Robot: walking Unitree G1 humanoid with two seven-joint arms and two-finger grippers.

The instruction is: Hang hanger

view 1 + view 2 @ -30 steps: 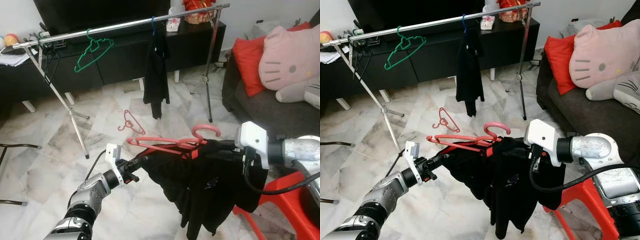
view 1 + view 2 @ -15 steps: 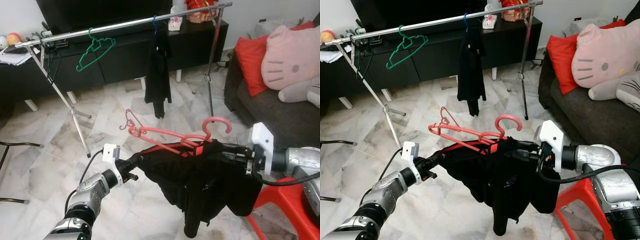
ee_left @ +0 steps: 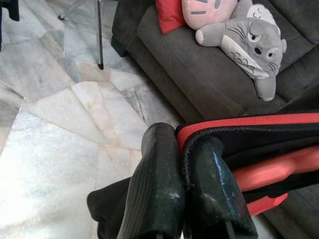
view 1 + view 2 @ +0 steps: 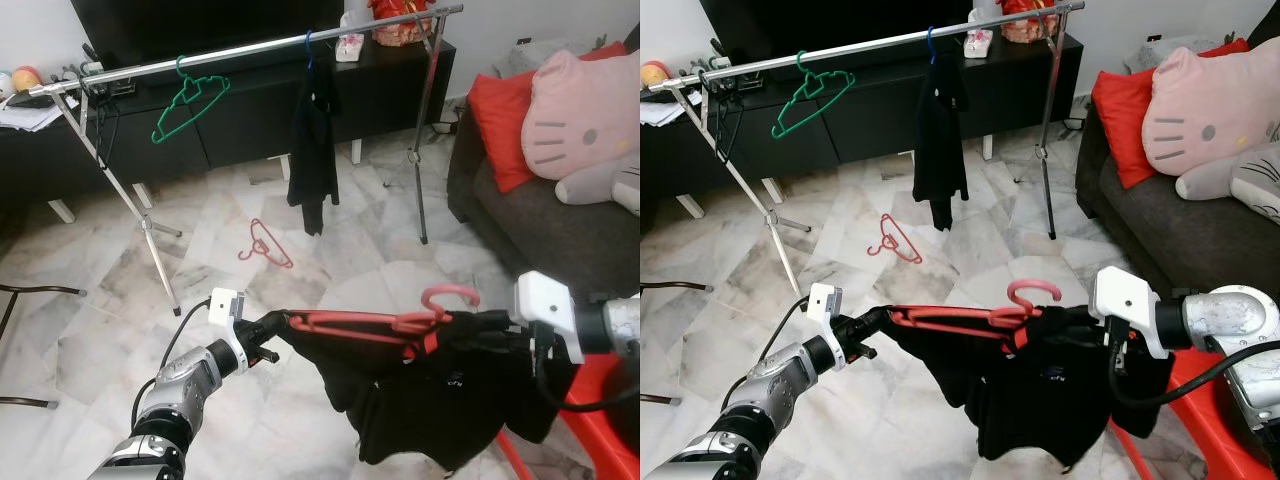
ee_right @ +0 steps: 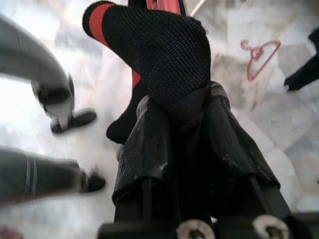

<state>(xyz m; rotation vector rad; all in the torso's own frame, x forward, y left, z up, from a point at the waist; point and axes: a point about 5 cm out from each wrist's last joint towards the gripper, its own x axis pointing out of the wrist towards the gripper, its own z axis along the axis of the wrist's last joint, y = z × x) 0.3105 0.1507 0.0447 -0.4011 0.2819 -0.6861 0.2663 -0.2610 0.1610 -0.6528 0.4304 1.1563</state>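
A black garment with red trim (image 4: 430,400) is held up between the two arms, draped on a pink hanger (image 4: 385,322) whose hook (image 4: 1033,291) rises just left of the right gripper (image 4: 497,325). The left gripper (image 4: 268,328) is seen at the garment's left end, its jaws pinched shut on the red-edged hem, as the left wrist view confirms with the fingers (image 3: 154,199) pressed together over the cloth. The right gripper's jaws are closed on a bunched fold of the garment, shown close up in the right wrist view. A red stool (image 4: 590,420) stands under the right arm. Farther off, a red hanger (image 4: 265,243) lies on the marble floor (image 4: 90,330). Beyond it a metal clothes rail (image 4: 250,46) carries a green hanger (image 4: 188,98) and a dark garment (image 4: 312,150). A grey sofa (image 4: 530,225) with a pink cushion (image 4: 585,125) is set at the right.
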